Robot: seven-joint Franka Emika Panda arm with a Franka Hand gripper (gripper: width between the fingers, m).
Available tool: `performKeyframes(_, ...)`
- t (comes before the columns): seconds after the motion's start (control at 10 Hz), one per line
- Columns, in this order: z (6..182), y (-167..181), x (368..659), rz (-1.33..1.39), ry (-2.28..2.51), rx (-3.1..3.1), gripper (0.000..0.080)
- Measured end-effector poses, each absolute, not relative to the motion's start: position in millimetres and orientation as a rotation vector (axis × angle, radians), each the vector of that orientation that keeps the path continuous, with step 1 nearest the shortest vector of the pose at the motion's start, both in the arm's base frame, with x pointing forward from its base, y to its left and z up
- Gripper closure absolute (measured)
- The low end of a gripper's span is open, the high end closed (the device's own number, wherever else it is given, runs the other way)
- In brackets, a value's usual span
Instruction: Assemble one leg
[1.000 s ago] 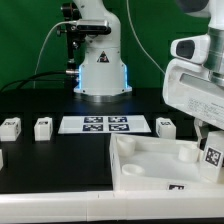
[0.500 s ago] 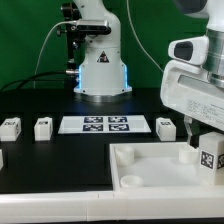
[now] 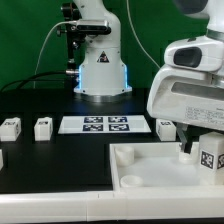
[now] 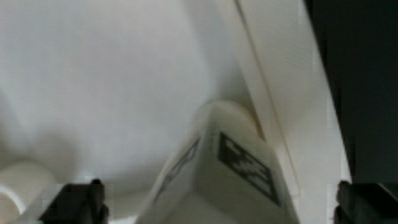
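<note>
A leg, a small white block with a black-and-white tag, stands upright at the large white tray-like piece's corner on the exterior view's right. My gripper hangs over it, its white hand above the leg's top. In the wrist view the leg lies between my dark fingertips, with a gap on at least one side. My gripper is open and holds nothing. The tray's white floor fills the left part of the wrist view.
Three loose legs stand in a row behind the tray, and another pokes in at the left edge. The marker board lies between them. The robot base stands at the back. A round socket post rises inside the tray.
My hand has turned over the leg. The tray, tilted one second ago, has lain flat since half a second ago.
</note>
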State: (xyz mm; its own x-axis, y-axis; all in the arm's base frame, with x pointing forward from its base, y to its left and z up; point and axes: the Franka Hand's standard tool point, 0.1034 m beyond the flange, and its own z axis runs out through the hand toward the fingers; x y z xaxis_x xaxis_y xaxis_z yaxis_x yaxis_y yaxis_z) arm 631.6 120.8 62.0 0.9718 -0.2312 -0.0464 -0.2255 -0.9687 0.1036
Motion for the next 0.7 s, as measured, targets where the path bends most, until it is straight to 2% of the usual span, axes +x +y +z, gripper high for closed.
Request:
performKeyframes(0.5, 61.7, 113.9, 632.9, -0.129, 0.557, 2.997, 0.0151)
performKeyframes(0.7, 62.7, 113.5, 633.4, -0.133, 0.691, 2.974, 0.0151)
